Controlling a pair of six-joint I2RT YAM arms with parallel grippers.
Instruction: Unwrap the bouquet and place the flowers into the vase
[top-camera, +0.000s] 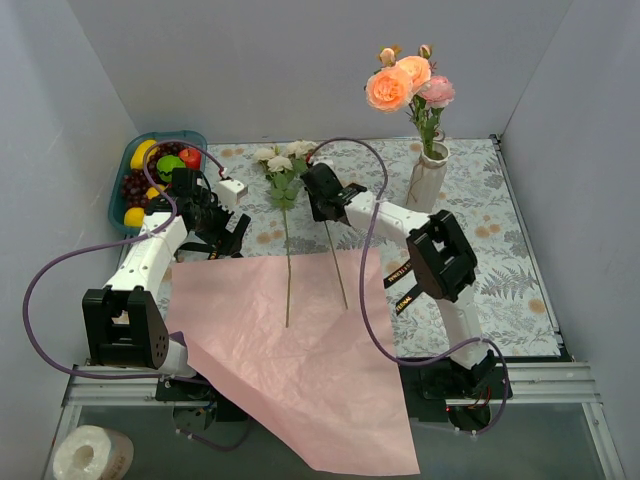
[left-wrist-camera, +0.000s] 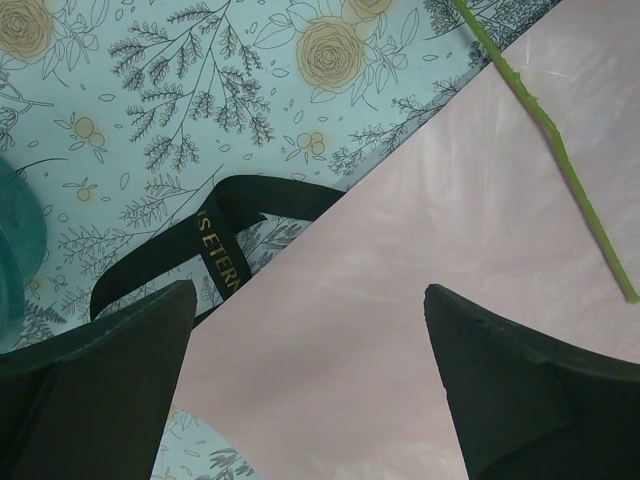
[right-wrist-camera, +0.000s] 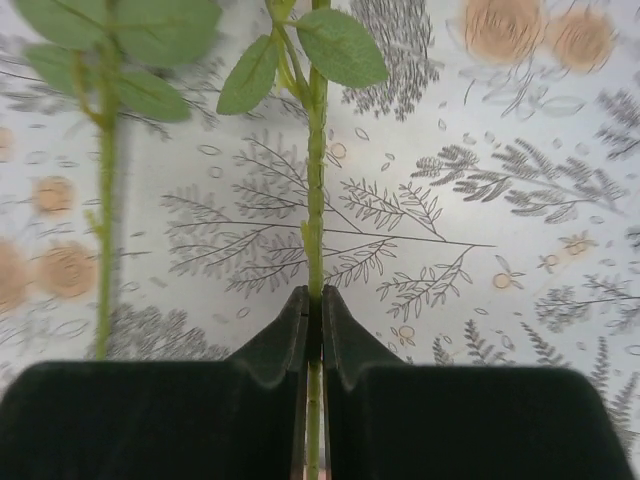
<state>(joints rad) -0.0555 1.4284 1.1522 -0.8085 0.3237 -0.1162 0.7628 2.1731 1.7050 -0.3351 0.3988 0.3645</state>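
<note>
Left wrist writing: a black ribbon (left-wrist-camera: 215, 250) carries gold capitals; "S ETERN" can be read, the rest is folded under.
Left gripper (left-wrist-camera: 310, 300): fingers wide apart and holding nothing, above the slanting edge of the pink paper (left-wrist-camera: 400, 330), with the ribbon just beside the left finger.
Right gripper (right-wrist-camera: 313, 300): fingers together, clamped on a green stem (right-wrist-camera: 316, 200); a second stem (right-wrist-camera: 103, 230) lies near it on the cloth (top-camera: 500, 250).
White flowers (top-camera: 283, 160): lying flat, heads toward the far wall, lower stem ends on the paper.
Vase (top-camera: 428, 180): upright at the far right, holding peach and pink roses (top-camera: 405, 80).
Basket (top-camera: 112, 205): blue, far left corner, filled with plastic fruit (top-camera: 160, 170).
Edges: the paper's near corner overhangs the table front; grey walls (top-camera: 280, 60) close three sides; bare cloth lies right of the vase.
</note>
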